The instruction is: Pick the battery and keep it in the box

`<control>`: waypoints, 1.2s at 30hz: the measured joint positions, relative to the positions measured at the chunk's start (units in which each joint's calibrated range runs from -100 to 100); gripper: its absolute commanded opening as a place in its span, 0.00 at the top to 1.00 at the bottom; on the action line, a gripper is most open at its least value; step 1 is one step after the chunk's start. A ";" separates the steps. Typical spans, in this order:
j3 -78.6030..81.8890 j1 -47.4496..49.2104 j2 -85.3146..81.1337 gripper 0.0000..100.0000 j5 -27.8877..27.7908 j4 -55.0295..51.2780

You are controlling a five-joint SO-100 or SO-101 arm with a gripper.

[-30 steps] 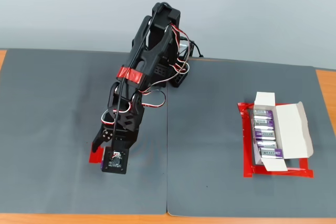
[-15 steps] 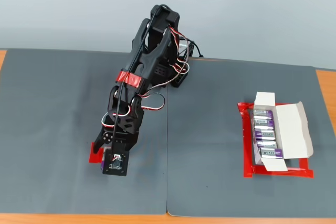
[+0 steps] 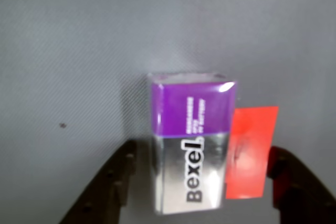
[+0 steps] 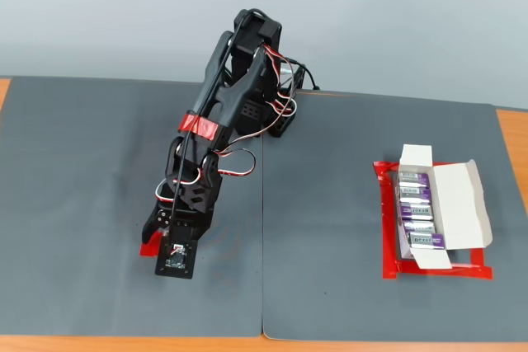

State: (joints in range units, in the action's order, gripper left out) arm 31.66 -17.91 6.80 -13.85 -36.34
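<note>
Dark grey mat (image 4: 346, 228) in two joined sheets, orange-brown tabletop (image 4: 511, 133) at the edges, plain pale grey-blue wall (image 4: 396, 14)

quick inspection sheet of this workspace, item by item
surface: grey mats on a wooden table.
job's things: battery lies between the open fingers, partly over a red tape patch; open white box holds five batteries, inside a red tape outline.
clutter: nothing seen.
grippers: gripper open, straddling the battery, not touching it.
cables: red, white and black wires looped along the arm.
surroundings: plain pale wall.
</note>
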 measured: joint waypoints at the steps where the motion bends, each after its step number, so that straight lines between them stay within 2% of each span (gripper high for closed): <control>1: 0.00 0.00 0.00 0.72 -0.05 0.00; 11: 0.00 -0.22 0.00 0.97 0.05 0.00; 26: -0.09 -0.15 -0.51 0.98 -0.05 0.00; 36: -0.09 0.88 -9.77 0.98 -0.05 -0.09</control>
State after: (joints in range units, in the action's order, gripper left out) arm 31.57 -17.02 -2.97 -13.89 -36.43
